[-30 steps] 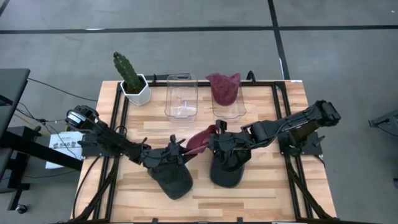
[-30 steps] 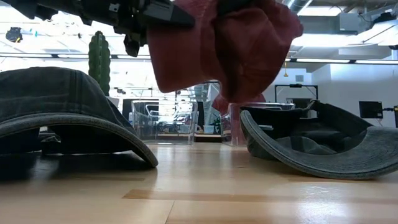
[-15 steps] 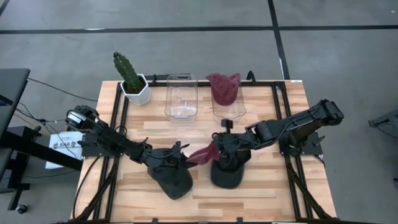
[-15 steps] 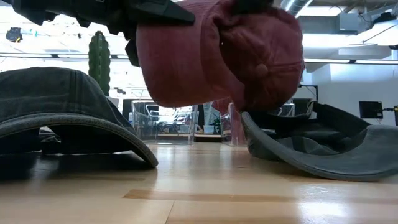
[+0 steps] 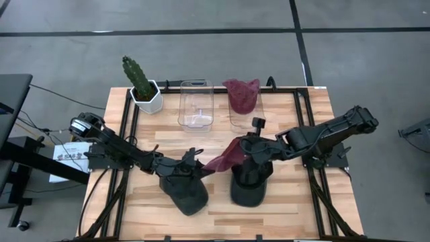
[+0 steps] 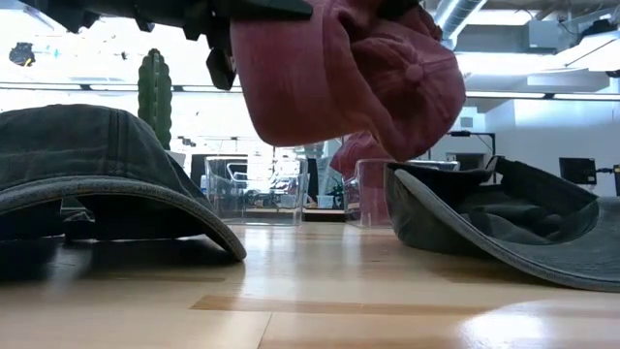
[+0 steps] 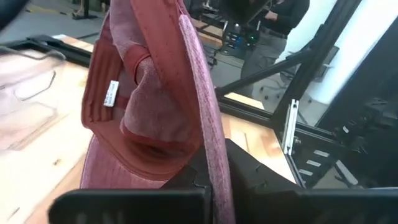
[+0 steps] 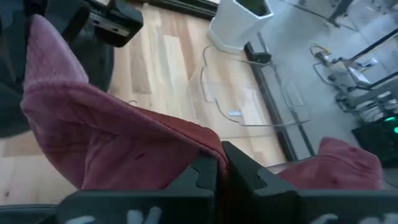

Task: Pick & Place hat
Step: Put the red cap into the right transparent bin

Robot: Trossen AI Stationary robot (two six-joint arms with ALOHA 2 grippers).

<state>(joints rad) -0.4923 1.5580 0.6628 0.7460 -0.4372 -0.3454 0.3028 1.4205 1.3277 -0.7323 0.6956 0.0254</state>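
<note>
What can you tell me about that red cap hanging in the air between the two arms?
The red cap is a soft, faded maroon baseball cap of washed cotton-like fabric, with a top button, stitched panels and a small white label inside. It hangs crumpled above the wooden table, touching no surface. The left gripper is shut on its brim edge and the right gripper is shut on another fold, stretching it between them over two dark caps.

The left tool (image 7: 214, 180) pinches the brim of a red cap (image 7: 149, 118) above the wooden table (image 7: 37, 155).
</note>
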